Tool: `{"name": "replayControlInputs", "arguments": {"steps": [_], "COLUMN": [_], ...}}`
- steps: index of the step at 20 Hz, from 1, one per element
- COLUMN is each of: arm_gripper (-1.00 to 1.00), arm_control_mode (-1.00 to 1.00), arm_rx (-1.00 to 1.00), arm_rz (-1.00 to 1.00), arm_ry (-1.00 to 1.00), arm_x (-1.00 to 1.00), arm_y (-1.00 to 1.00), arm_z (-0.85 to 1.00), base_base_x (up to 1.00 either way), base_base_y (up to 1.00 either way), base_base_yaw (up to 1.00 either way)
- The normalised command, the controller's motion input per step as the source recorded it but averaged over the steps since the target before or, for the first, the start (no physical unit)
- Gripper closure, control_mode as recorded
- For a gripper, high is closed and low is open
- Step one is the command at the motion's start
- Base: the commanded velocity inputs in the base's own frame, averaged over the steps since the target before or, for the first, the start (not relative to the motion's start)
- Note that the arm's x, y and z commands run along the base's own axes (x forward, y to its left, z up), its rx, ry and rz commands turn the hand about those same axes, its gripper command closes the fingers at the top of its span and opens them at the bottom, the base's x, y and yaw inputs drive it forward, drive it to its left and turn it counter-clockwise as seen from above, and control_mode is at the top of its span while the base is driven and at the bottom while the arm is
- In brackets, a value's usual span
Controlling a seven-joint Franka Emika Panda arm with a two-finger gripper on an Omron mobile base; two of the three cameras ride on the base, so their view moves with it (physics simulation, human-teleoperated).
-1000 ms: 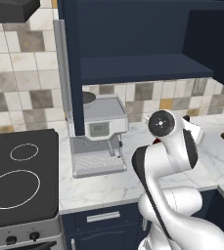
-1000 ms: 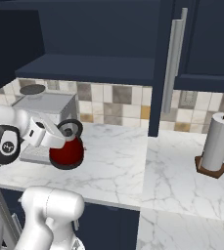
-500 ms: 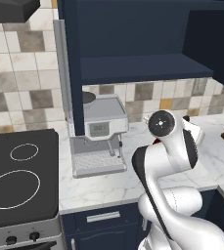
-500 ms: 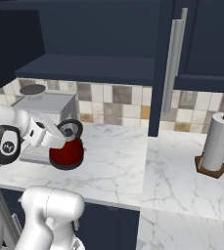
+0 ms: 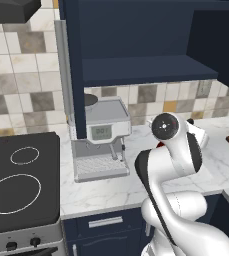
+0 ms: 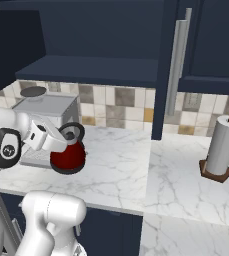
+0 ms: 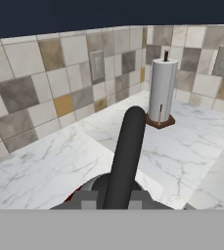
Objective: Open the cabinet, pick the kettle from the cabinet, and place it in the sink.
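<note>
I have the gripper [image 6: 65, 134] closed tight on the dark arched handle of the kettle [image 6: 68, 156], and the right base view shows it best: the white hand comes in from the left and the red body hangs under it, above the marble counter [image 6: 126, 165] and just in front of the coffee machine [image 6: 46, 112]. I cannot tell from that angle whether the kettle's base touches the counter or is a little above it. In the hand view the handle [image 7: 125, 156] runs up the middle of the picture as a thick dark bar between my fingers, with a sliver of red and the lid at its foot. Beyond it lie the marble, the tiled backsplash [image 7: 45, 83] and a paper towel roll [image 7: 161, 90] standing upright on its brown base in the corner. From the left base view my own arm [image 5: 173, 150] hides nearly all of the kettle; just a small red edge shows beside the wrist. The cabinet [image 5: 136, 45] stands open above the coffee machine [image 5: 103, 135], its navy shelf bare, one door swung out toward me with its long silver handle [image 6: 178, 60] upright in the right base view. The black cooktop [image 5: 21, 180] sits at the left of the counter, well apart from the kettle.
</note>
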Motion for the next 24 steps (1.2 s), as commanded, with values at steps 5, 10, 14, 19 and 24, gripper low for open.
{"name": "replayControlInputs", "arguments": {"steps": [5, 10, 14, 19, 24], "arm_gripper": [1.0, 1.0, 1.0, 1.0, 1.0], "arm_control_mode": [1.0, 1.0, 1.0, 1.0, 1.0], "arm_rx": [0.0, 0.0, 0.0, 0.0, 0.0], "arm_rz": [0.0, 0.0, 0.0, 0.0, 0.0], "arm_ry": [0.0, 0.0, 0.0, 0.0, 0.0], "arm_x": [0.0, 0.0, 0.0, 0.0, 0.0], "arm_y": [0.0, 0.0, 0.0, 0.0, 0.0], "arm_z": [0.0, 0.0, 0.0, 0.0, 0.0], "base_base_x": [0.0, -0.03, -0.31, -0.45, -0.44], "base_base_y": [0.0, 0.0, 0.0, 0.01, 0.02], "base_base_yaw": [0.0, 0.0, 0.0, 0.0, 0.0]}}
